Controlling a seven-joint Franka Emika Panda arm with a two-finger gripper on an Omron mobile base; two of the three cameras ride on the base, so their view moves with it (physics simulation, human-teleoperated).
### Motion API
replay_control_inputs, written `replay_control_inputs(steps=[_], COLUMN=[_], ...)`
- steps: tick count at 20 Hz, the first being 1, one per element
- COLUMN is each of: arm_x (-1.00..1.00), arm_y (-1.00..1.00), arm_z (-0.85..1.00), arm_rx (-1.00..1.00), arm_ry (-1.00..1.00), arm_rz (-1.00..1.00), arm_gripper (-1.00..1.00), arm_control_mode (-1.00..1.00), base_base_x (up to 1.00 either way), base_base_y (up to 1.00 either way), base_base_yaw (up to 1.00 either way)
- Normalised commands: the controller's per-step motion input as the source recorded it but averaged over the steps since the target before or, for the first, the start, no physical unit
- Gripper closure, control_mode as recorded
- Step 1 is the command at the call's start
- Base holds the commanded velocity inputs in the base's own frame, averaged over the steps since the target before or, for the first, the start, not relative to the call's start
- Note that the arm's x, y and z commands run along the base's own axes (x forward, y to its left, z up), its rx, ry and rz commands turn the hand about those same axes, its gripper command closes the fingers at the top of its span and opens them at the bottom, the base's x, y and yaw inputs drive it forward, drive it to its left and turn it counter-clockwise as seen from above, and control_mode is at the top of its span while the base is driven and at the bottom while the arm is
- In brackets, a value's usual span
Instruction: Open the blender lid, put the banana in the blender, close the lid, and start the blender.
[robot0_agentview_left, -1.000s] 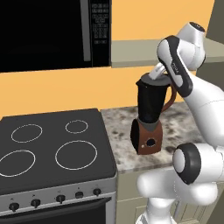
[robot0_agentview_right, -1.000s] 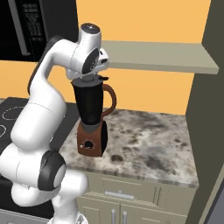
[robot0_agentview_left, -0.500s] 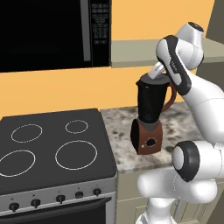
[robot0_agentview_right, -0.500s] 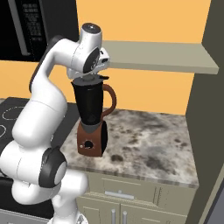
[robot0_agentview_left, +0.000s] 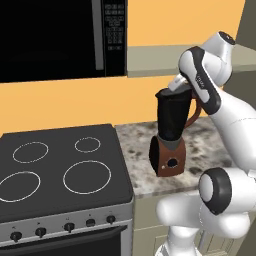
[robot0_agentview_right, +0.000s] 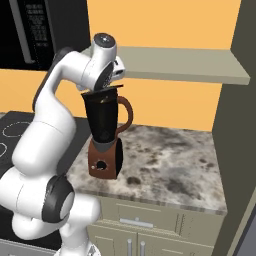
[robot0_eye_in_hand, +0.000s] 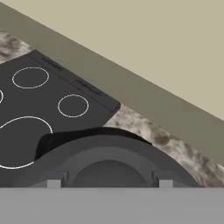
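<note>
The blender (robot0_agentview_left: 170, 131) (robot0_agentview_right: 105, 135) stands on the stone counter beside the stove, a dark jar with a curved handle on a brown base with a round black button (robot0_agentview_left: 171, 163). The blender lid (robot0_agentview_right: 100, 91) (robot0_eye_in_hand: 109, 151) sits slightly tilted at the jar's rim. My gripper (robot0_agentview_right: 107, 84) (robot0_agentview_left: 181, 86) (robot0_eye_in_hand: 109, 183) is right on top of it, one fingertip on either side of the lid's central knob, shut on it. The banana is out of view.
A black stove (robot0_agentview_left: 55, 165) (robot0_eye_in_hand: 43, 100) with white burner rings lies left of the blender. A dark microwave (robot0_agentview_left: 60, 35) hangs above it. A beige shelf (robot0_agentview_right: 190, 65) runs along the wall behind my hand. A bare stretch of counter (robot0_agentview_right: 170, 160) extends right of the blender to a dark side wall.
</note>
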Motion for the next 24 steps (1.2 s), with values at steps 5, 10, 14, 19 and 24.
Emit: replay_control_inputs(steps=[5,10,14,19,24], arm_x=[0.00,0.00,0.00,0.00,0.00], arm_y=[0.00,0.00,0.00,0.00,0.00], arm_z=[0.05,0.65,0.30,-0.06,-0.24], arm_rx=[0.01,0.00,0.00,0.00,0.00], arm_ry=[-0.06,0.00,0.00,0.03,0.00], arm_rz=[0.00,0.00,0.00,0.00,0.00], arm_gripper=[1.00,1.00,1.00,1.00,1.00], arm_control_mode=[-1.00,-1.00,-1.00,-1.00,-1.00], base_base_x=[0.00,0.00,0.00,0.00,0.00], base_base_y=[0.00,0.00,0.00,0.00,0.00], base_base_yaw=[0.00,0.00,0.00,0.00,0.00])
